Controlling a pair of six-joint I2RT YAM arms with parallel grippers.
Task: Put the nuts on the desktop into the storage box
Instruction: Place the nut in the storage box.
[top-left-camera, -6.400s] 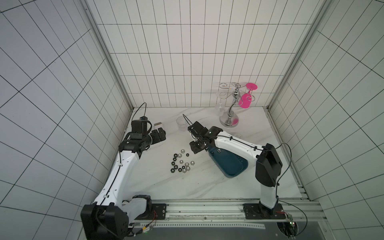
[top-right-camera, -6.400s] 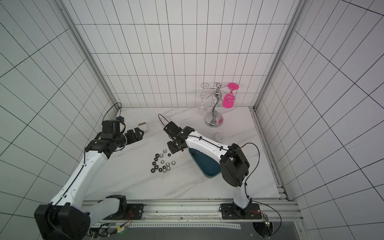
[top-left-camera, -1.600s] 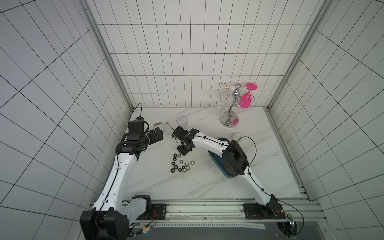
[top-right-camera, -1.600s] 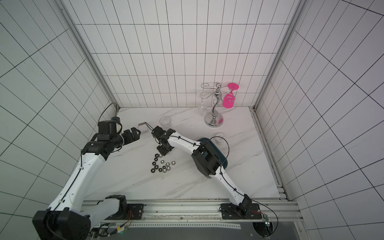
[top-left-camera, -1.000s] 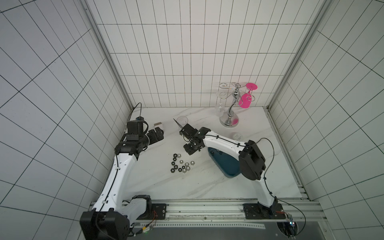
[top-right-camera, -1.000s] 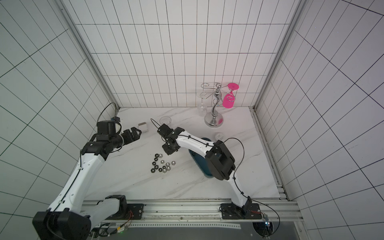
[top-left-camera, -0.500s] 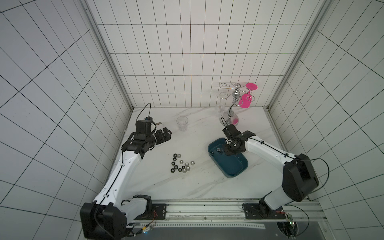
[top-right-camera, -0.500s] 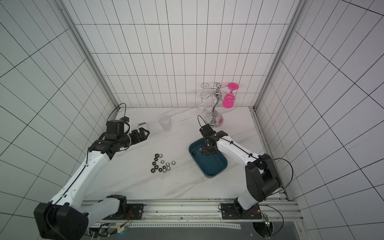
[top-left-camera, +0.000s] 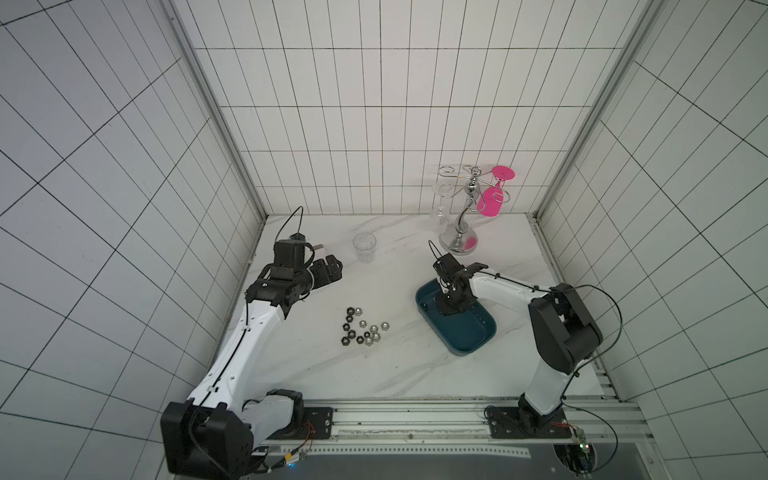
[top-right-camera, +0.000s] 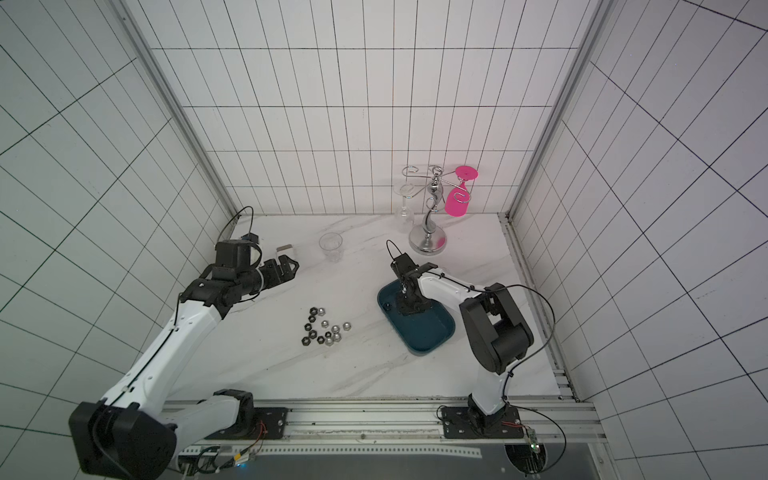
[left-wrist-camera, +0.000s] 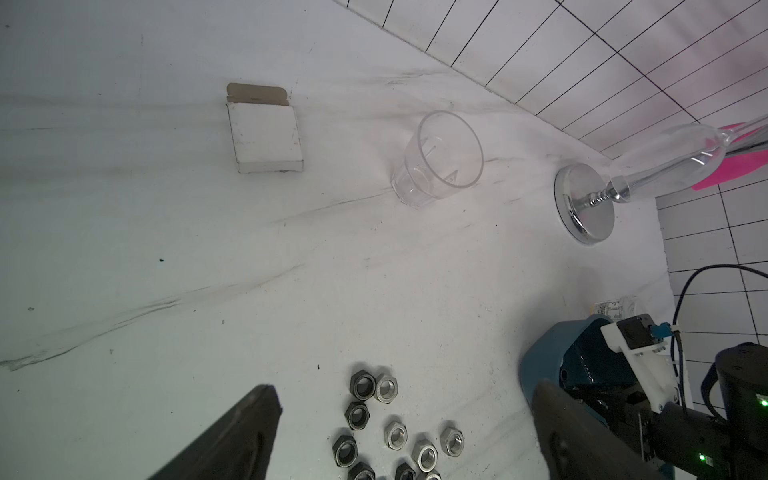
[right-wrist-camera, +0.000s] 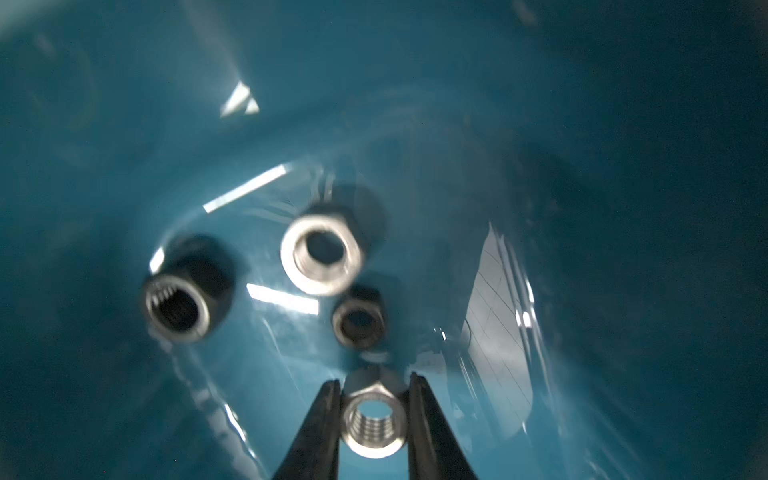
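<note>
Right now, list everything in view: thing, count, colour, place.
Desktop nuts: about thirteen, black and silver, clustered on the desktop.
Box: one, teal, right of cluster.
Boxed nuts: three, two dark, one silver, loose in box.
Tumbler: one, clear, behind cluster.
Carton: one, white, back left.
Rack: one, chrome, back right; holds a clear glass and a pink glass.
Left hand: open, empty, above desktop.
Right hand: shut on a silver nut, inside box.

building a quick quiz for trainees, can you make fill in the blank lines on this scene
The right gripper is shut on a silver ____ over the storage box.
In the right wrist view, ____ loose nuts lie on the box floor.
The left gripper is ____ and holds nothing.
The coloured glass hanging on the rack is ____.
Answers: nut; three; open; pink
</note>
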